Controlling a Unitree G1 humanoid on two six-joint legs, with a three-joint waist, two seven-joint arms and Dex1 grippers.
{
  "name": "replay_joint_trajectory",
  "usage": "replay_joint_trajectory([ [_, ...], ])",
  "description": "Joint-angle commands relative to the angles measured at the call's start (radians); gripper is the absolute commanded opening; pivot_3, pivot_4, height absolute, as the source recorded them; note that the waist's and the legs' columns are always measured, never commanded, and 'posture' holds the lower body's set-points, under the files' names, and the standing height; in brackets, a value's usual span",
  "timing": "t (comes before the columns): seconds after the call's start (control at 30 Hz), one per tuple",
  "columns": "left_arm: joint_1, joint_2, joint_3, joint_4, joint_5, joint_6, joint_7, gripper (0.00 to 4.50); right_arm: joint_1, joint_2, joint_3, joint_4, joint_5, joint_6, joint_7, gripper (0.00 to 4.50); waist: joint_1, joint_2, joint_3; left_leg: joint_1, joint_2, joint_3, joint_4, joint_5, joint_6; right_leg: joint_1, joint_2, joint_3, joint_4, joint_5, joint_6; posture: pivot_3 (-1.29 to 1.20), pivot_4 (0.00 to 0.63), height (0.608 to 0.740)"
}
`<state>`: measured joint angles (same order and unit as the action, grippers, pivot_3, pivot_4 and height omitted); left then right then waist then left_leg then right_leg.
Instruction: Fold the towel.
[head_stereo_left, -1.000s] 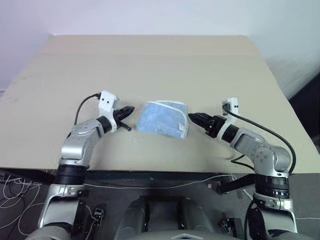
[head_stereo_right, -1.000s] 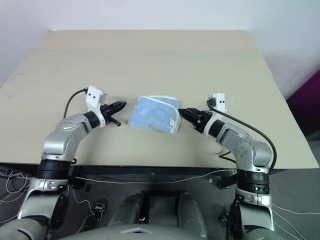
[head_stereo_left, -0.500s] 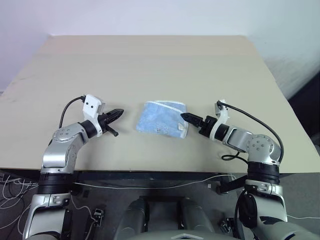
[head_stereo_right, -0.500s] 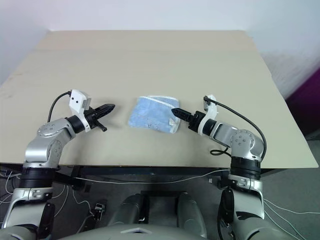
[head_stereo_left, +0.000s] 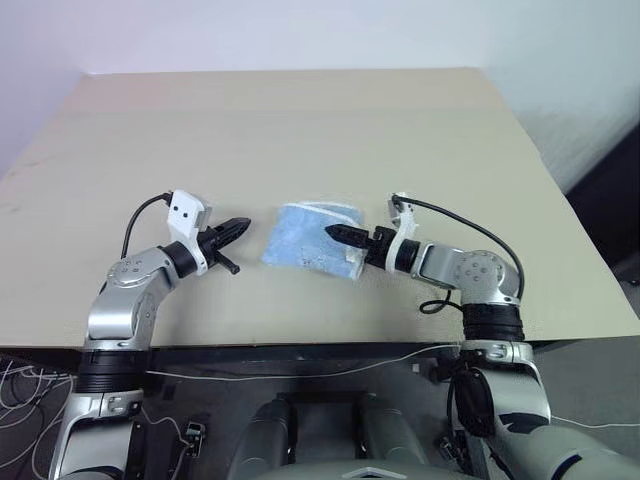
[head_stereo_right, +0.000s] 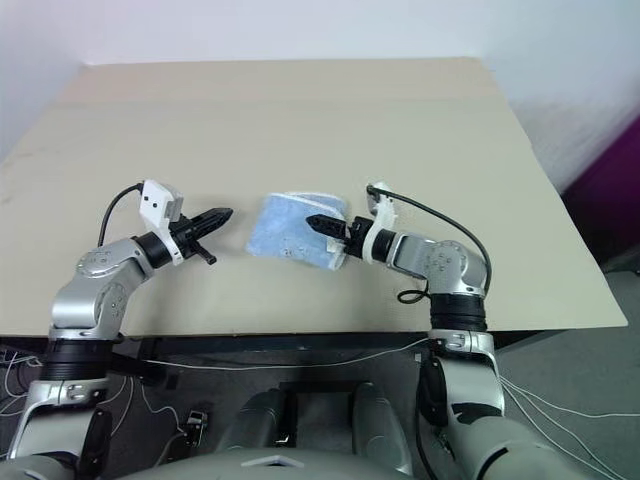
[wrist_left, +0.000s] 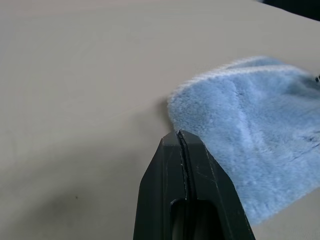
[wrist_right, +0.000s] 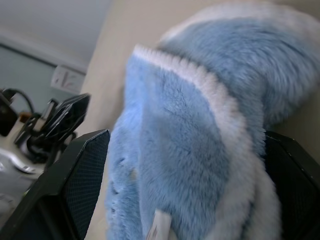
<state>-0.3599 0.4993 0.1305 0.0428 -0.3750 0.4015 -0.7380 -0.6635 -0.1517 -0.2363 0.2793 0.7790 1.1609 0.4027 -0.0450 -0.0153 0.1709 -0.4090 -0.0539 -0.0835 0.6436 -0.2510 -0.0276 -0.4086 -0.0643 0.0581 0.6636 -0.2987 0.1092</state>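
Light blue terry, whitish stitched edging: the towel (head_stereo_left: 312, 237) lies as a compact folded bundle on the tan surface (head_stereo_left: 300, 120), near its front edge and between the two arms.

Right hand (head_stereo_left: 340, 235): fingers spread wide, straddling the right end of the bundle. In the right wrist view one dark finger (wrist_right: 82, 175) stands on each side of the stacked edging, cloth between them, not clamped.

Left hand (head_stereo_left: 236, 228): fingers pressed together, holding nothing, tip just beside the towel's left edge but apart from it; the left wrist view shows the tip overlapping the edge of the pile.

Judgement: the fold looks well along; the right hand seems set to pinch the layered end.

Risks:
- Closing on some layers and missing others would peel the stack open when lifted.
- A push before the pinch closes could slide the whole bundle leftward into the left hand, since nothing pins it.
- Soft pile compresses; a shallow bite may slip off the edging.

Containers: none seen. The far part of the surface carries nothing.
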Motion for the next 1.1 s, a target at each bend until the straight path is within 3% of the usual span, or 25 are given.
replay_joint_trajectory([
  [0.03, 0.004, 0.001, 0.01, -0.049, -0.012, -0.022, -0.001, 0.0, -0.021, 0.022, 0.002, 0.005, 0.018, 0.016, 0.015, 4.09, 0.001, 0.0, 0.0, 0.0, 0.0, 0.0, 0.0, 0.0, 0.0, 0.0, 0.0, 0.0, 0.0, 0.0, 0.0, 0.0, 0.15, 0.74],
  [0.13, 0.006, 0.0, 0.01, -0.051, -0.013, -0.023, 0.0, 0.0, -0.024, 0.029, -0.022, 0.018, 0.024, 0.018, 0.01, 3.31, 0.001, 0.0, 0.0, 0.0, 0.0, 0.0, 0.0, 0.0, 0.0, 0.0, 0.0, 0.0, 0.0, 0.0, 0.0, 0.0, 0.15, 0.74],
  [0.23, 0.009, 0.0, 0.011, -0.053, -0.014, -0.025, 0.0, 0.0, -0.02, 0.032, -0.044, 0.009, 0.035, 0.025, 0.0, 2.16, 0.002, 0.0, 0.0, 0.0, 0.0, 0.0, 0.0, 0.0, 0.0, 0.0, 0.0, 0.0, 0.0, 0.0, 0.0, 0.0, 0.15, 0.74],
  [0.47, -0.002, -0.012, -0.003, -0.044, -0.011, -0.029, -0.001, 0.0, 0.004, 0.048, -0.114, -0.037, 0.075, 0.042, -0.041, 0.03, 0.002, 0.0, 0.0, 0.0, 0.0, 0.0, 0.0, 0.0, 0.0, 0.0, 0.0, 0.0, 0.0, 0.0, 0.0, 0.0, 0.15, 0.74],
  [0.63, -0.009, -0.024, -0.017, -0.039, -0.005, -0.031, -0.006, 0.0, 0.024, 0.059, -0.233, -0.126, 0.163, 0.053, -0.126, 0.03, 0.004, 0.0, 0.0, -0.001, -0.001, 0.0, 0.0, 0.0, 0.0, 0.0, -0.001, 0.0, 0.0, 0.0, 0.0, 0.0, 0.15, 0.74],
  [0.87, -0.008, -0.04, -0.042, -0.035, -0.011, -0.03, -0.011, 0.0, 0.022, -0.01, -0.607, -0.264, 0.397, -0.107, -0.518, 0.03, 0.029, 0.002, 0.001, -0.002, -0.002, 0.0, 0.0, 0.0, 0.0, 0.0, -0.002, 0.0, -0.001, 0.0, 0.0, 0.0, 0.15, 0.74],
  [1.1, -0.057, -0.072, -0.088, 0.014, 0.0, -0.04, -0.034, 0.0, 0.097, -0.02, -0.699, -0.332, 0.501, -0.251, -0.849, 0.03, 0.024, 0.002, 0.001, -0.002, -0.001, 0.001, 0.0, 0.0, 0.0, 0.0, -0.001, 0.0, -0.001, 0.0, 0.0, 0.0, 0.15, 0.74],
])
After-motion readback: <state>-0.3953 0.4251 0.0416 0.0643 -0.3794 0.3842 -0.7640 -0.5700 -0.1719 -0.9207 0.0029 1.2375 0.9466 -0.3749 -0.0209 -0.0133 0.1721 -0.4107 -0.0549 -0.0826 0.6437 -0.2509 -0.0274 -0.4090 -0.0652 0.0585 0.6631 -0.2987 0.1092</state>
